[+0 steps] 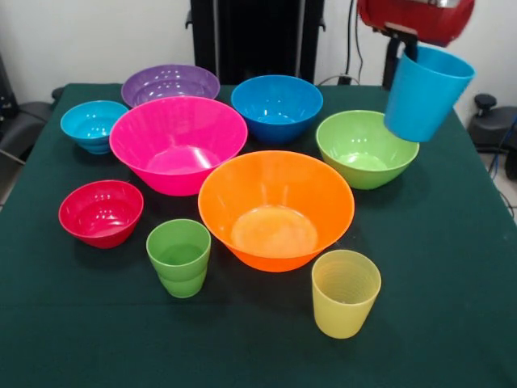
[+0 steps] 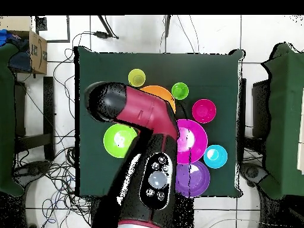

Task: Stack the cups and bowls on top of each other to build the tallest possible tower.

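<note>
I am holding the sky-blue cup [image 1: 426, 93] aloft at the table's far right in the front view, my gripper [image 1: 402, 50] clamped on its left rim; the cup is tilting, mouth up and leaning right, clear of the green cloth [image 1: 452, 307]. It is hanging just above and right of the green bowl [image 1: 365, 148], overlapping that bowl's right rim in this view.

The other bowls are crowding the middle. The orange bowl [image 1: 275, 208] is sitting front and centre, its rim close against the pink bowl [image 1: 178, 142] behind-left. The purple bowl [image 1: 170, 84] and blue bowl [image 1: 276, 107] are lining the far edge, with the teal bowl [image 1: 93, 124] at far left. The red bowl [image 1: 101, 212] is standing alone near the left side.

The green cup [image 1: 179, 256] is standing upright just left of the orange bowl, not touching. The yellow cup [image 1: 345, 292] is standing upright at front right, near the orange bowl.

Open cloth is running along the whole near edge and down the right side. In the overhead view my arm [image 2: 145, 119] is covering the blue bowl and part of the orange.
</note>
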### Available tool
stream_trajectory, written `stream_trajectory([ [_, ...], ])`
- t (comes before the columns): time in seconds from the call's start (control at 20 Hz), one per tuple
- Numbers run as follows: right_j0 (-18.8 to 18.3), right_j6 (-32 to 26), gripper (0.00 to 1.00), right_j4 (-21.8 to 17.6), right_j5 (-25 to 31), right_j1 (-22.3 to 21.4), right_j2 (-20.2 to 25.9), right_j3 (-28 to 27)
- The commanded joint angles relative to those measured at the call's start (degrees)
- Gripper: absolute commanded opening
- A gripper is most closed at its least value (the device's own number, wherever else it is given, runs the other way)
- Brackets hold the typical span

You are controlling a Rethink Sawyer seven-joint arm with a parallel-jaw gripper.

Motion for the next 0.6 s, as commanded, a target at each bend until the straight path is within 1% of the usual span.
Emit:
stream_trajectory([
  [0.05,-6.62,-13.68,0.00,-9.66,4.97,-0.34,5.71,2.40],
  [0.2,-10.30,-18.44,0.00,-13.20,4.99,-0.36,7.55,1.90],
  [0.6,-16.05,-23.79,0.00,-19.89,5.33,-1.06,12.88,1.26],
])
